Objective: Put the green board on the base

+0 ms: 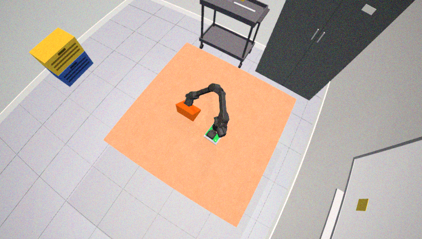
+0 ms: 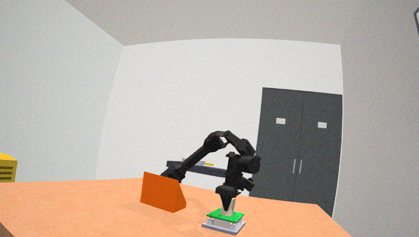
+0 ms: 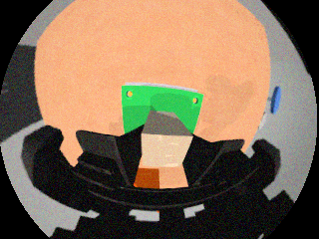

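Two gold-filled corner holes show past our gripper (image 1: 211, 134) (image 2: 228, 209) (image 3: 163, 149), clamped on the handle (image 2: 230, 209) (image 3: 166, 141), with the green board (image 1: 215, 139) (image 2: 217, 215) (image 3: 135, 110) directly below it, just above or touching the base's (image 1: 215, 144) (image 2: 219, 228) posts.

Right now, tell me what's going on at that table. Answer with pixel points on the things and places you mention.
A single robot arm has its jaws shut on the square handle (image 2: 227, 210) (image 3: 166, 149) of a green board (image 1: 217, 138) (image 2: 219, 215) (image 3: 140, 115). The board is just above the grey base (image 1: 215, 143) (image 2: 219, 228), handle up, with gold showing at two corner holes. It doesn't look fully seated, and it hasn't been let go.
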You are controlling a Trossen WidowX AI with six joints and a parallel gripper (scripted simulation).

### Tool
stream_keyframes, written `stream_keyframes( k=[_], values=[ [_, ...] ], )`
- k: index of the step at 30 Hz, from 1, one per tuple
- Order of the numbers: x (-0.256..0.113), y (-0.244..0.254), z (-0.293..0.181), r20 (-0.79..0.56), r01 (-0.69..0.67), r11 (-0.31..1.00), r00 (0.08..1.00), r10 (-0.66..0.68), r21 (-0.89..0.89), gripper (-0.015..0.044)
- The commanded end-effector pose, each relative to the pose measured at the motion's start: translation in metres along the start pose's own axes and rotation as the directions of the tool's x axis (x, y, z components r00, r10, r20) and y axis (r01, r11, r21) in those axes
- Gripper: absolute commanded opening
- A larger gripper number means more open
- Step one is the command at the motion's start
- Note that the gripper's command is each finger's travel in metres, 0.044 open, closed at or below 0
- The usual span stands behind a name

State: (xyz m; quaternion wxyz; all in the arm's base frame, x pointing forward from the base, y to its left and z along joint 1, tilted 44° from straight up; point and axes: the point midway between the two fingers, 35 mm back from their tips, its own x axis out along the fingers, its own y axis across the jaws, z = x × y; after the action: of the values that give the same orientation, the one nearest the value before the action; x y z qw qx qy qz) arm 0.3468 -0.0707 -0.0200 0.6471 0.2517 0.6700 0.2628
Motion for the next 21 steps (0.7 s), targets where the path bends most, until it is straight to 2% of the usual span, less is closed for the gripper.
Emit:
stream_keyframes(
  k=[1,14,21],
  values=[
    [0.000,0.000,0.000,0.000,0.000,1.000,1.000,0.000,0.000,0.0105],
    [-0.003,0.000,0.000,0.000,0.000,1.000,1.000,0.000,0.000,0.0440],
    [-0.034,-0.001,0.000,0.000,0.001,1.000,1.000,-0.001,0.001,0.0440]
  ],
)
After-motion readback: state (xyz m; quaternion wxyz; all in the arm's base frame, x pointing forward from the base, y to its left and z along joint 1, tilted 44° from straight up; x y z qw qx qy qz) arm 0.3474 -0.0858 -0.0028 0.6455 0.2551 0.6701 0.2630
